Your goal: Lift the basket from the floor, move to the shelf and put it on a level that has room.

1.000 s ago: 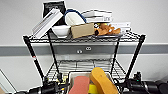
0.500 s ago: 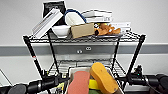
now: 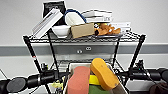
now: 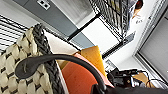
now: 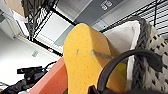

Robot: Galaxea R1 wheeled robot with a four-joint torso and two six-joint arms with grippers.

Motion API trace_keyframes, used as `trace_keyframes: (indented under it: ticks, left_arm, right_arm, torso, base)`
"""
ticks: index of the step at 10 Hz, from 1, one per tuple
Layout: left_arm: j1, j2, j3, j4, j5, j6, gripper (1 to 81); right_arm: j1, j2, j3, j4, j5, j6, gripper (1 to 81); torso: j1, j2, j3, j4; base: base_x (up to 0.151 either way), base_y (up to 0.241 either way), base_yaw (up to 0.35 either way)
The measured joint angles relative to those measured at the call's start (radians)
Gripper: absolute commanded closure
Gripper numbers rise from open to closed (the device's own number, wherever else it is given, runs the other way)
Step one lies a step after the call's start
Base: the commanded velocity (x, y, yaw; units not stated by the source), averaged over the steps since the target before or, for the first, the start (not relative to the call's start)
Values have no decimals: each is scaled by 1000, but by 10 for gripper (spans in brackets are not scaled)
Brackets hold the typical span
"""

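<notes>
Both grippers sit at the sides of the basket (image 3: 73, 67), the left gripper (image 3: 56, 75) at the end of its dark arm coming in from the left and the right gripper (image 3: 127, 73) at the end of its arm from the right, each level with the basket's rim; their fingers are clamped on the basket. The basket is raised off the floor, hanging between the two arms directly in front of the shelf (image 3: 140, 47), below its cluttered top tier and close against the wire grid of the tier behind it. Inside it stand an orange-yellow sponge (image 3: 103, 73) leaning to the right, a salmon-red sponge (image 3: 78, 81) beside it on the left, a yellow piece (image 3: 93, 80) between them and something green (image 3: 96, 90) underneath. From the left wrist, the woven cream wall of the basket with its dark braided rim fills the foreground, with a dark curved handle (image 4: 57, 60) arching across it and the red sponge behind. From the right wrist, the yellow sponge stands large against the basket's pale inner lining. The top tier carries a white bowl (image 3: 60, 30), a brown cardboard box (image 3: 82, 30), stacked white boxes (image 3: 97, 15), a black bag (image 3: 53, 6) and an orange plush toy (image 3: 107, 29).
</notes>
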Motion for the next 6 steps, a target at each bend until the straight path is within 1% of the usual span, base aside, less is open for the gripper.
trace_keyframes:
  ticks: [2,6]
  left_arm:
    - [-19,1,-7,-7,0,1,811]
    - [-43,69,-134,-7,6,0,811]
  right_arm:
    - [27,9,-5,7,-1,0,811]
    - [39,106,-126,6,0,0,811]
  torso:
    - [0,0,0,0]
    - [0,0,0,0]
  base:
    - [0,0,0]
    - [0,0,0]
